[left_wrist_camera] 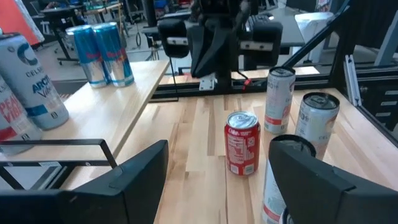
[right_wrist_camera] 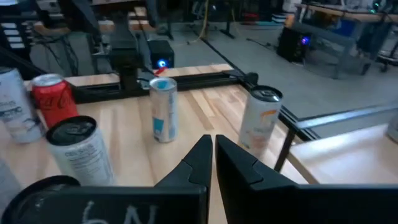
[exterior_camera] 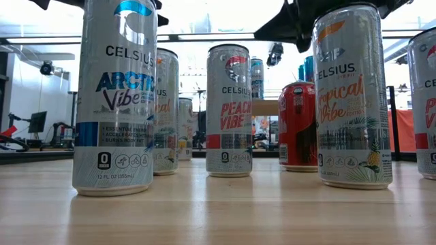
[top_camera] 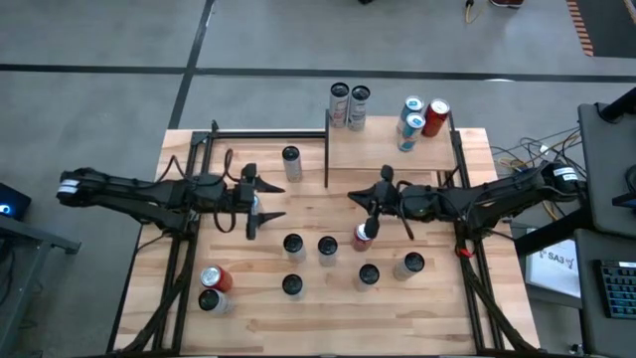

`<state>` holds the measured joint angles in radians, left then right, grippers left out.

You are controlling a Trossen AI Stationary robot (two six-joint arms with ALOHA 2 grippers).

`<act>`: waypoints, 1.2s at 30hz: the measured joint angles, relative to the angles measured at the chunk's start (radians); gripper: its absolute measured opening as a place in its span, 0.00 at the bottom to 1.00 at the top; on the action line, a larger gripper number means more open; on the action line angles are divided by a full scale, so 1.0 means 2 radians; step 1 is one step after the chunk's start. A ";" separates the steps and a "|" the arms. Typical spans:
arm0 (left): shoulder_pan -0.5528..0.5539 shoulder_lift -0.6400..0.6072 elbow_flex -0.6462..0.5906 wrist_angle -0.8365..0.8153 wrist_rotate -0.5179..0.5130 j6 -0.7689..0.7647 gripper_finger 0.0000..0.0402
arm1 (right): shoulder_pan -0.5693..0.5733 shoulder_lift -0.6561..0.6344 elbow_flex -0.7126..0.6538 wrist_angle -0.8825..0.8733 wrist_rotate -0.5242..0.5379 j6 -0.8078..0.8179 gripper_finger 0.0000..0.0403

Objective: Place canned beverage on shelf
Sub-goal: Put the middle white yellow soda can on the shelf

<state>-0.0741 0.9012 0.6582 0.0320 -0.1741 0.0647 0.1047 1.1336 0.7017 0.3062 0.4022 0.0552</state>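
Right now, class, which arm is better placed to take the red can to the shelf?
Right. Its gripper hangs over the red can, and the shelf lies on its side; the left gripper waits farther off.

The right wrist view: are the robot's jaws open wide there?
No, the right gripper has its two dark jaws pressed nearly together, with only a thin slit between them and nothing held.

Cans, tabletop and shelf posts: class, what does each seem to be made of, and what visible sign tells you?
Cans, such as the red can: probably thin metal, glossy printed sides, bare silvery lid with a pull tab. Tabletop: light wood planks, smooth pale finish, seams and grain showing. Shelf posts: apparently metal, thin, straight, black, maybe painted.
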 joint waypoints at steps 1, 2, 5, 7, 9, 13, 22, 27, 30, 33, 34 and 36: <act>0.000 0.004 0.000 0.001 0.000 -0.001 0.65 | 0.000 0.000 0.000 0.002 -0.003 -0.004 0.03; 0.000 0.008 0.000 0.001 0.000 -0.002 0.65 | 0.000 0.000 0.000 0.003 -0.005 -0.007 0.03; 0.000 0.021 0.000 0.005 0.000 -0.009 0.65 | 0.000 0.000 0.000 0.003 -0.005 -0.008 0.03; 0.000 0.028 0.000 0.009 0.000 -0.011 0.65 | 0.000 0.000 0.000 0.003 -0.005 -0.009 0.03; 0.000 0.034 0.000 0.013 -0.001 -0.011 0.65 | 0.000 0.000 0.000 0.003 -0.005 -0.012 0.03; 0.000 0.044 0.004 0.013 -0.001 -0.011 0.65 | 0.000 0.000 0.000 0.003 -0.005 -0.014 0.03; -0.001 0.063 0.054 -0.073 0.000 -0.040 0.65 | 0.000 0.000 0.000 -0.001 -0.005 -0.015 0.03; -0.001 0.066 0.097 -0.224 0.000 -0.090 0.65 | 0.000 0.000 0.000 -0.007 -0.005 -0.015 0.03; -0.001 0.066 0.110 -0.279 0.000 -0.116 0.65 | 0.000 0.000 0.000 -0.009 -0.005 -0.015 0.03; -0.001 0.066 0.112 -0.310 0.000 -0.131 0.65 | 0.000 0.000 0.000 -0.009 -0.005 -0.017 0.03; -0.001 0.066 0.112 -0.316 0.000 -0.135 0.65 | 0.000 0.000 0.000 -0.009 -0.005 -0.017 0.03; -0.001 0.066 0.113 -0.322 0.000 -0.143 0.65 | 0.000 0.000 0.000 -0.009 -0.005 -0.021 0.03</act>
<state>-0.0757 1.0328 0.8833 -0.6118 -0.1736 -0.2218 0.1043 1.1339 0.7013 0.2878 0.3920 0.0134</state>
